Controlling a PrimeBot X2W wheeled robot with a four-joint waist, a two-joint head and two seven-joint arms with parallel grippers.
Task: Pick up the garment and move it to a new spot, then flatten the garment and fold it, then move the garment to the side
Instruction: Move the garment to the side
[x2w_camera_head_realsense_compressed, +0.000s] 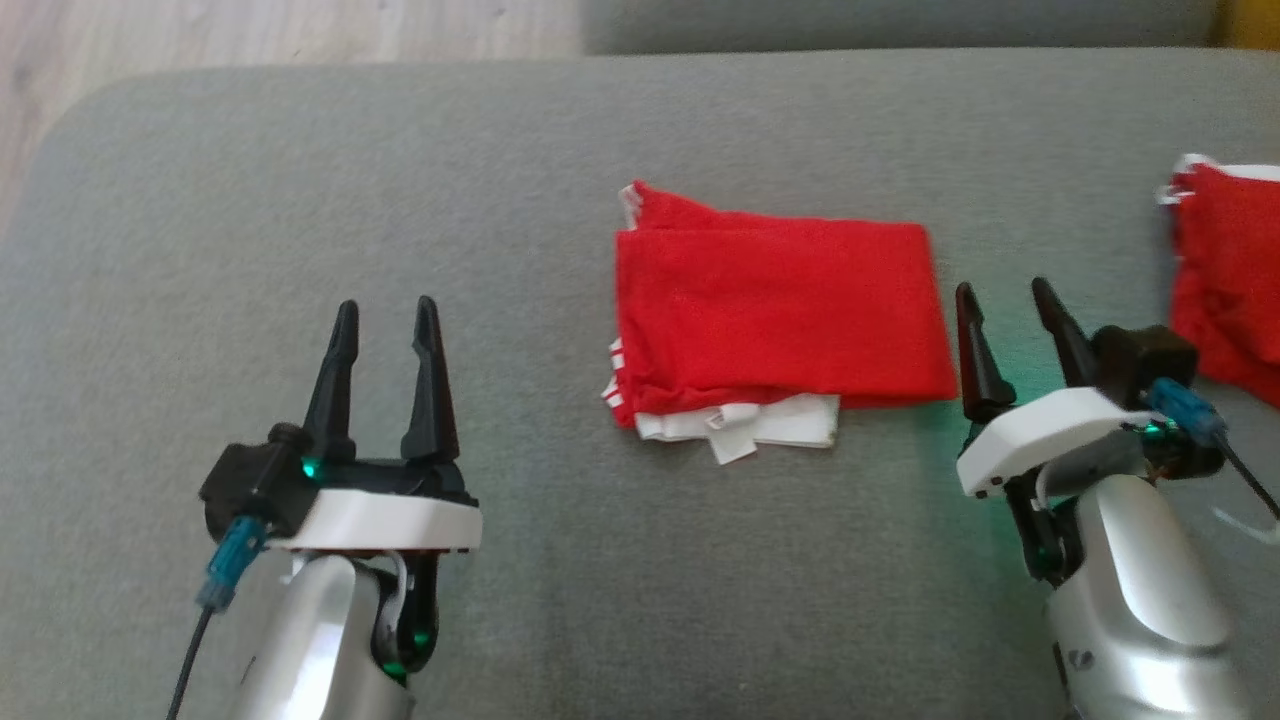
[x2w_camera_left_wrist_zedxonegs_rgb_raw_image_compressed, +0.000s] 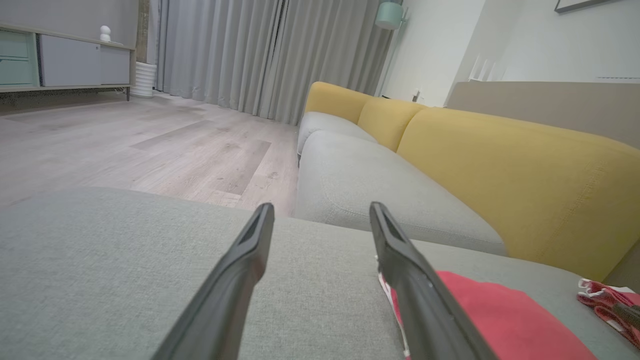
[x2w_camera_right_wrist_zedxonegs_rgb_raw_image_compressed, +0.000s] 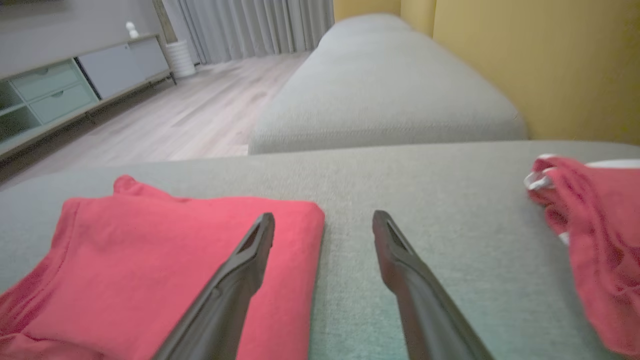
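Observation:
A red garment (x2w_camera_head_realsense_compressed: 780, 310) with white trim lies folded into a rectangle in the middle of the grey cushion (x2w_camera_head_realsense_compressed: 300, 200); it shows too in the left wrist view as the garment (x2w_camera_left_wrist_zedxonegs_rgb_raw_image_compressed: 505, 315) and in the right wrist view as the garment (x2w_camera_right_wrist_zedxonegs_rgb_raw_image_compressed: 165, 260). My left gripper (x2w_camera_head_realsense_compressed: 385, 315) hovers open well to its left, nothing between the fingers. My right gripper (x2w_camera_head_realsense_compressed: 1005, 295) stands open just off the garment's right edge, empty. Its left finger (x2w_camera_right_wrist_zedxonegs_rgb_raw_image_compressed: 235, 280) overlaps the fold's edge in the right wrist view.
A second red and white piece of cloth (x2w_camera_head_realsense_compressed: 1230, 280) lies crumpled at the cushion's right edge. Beyond the cushion are another grey seat (x2w_camera_left_wrist_zedxonegs_rgb_raw_image_compressed: 375, 185), yellow backrests (x2w_camera_left_wrist_zedxonegs_rgb_raw_image_compressed: 525, 170) and wooden floor (x2w_camera_left_wrist_zedxonegs_rgb_raw_image_compressed: 150, 145). The cushion's left corner is rounded.

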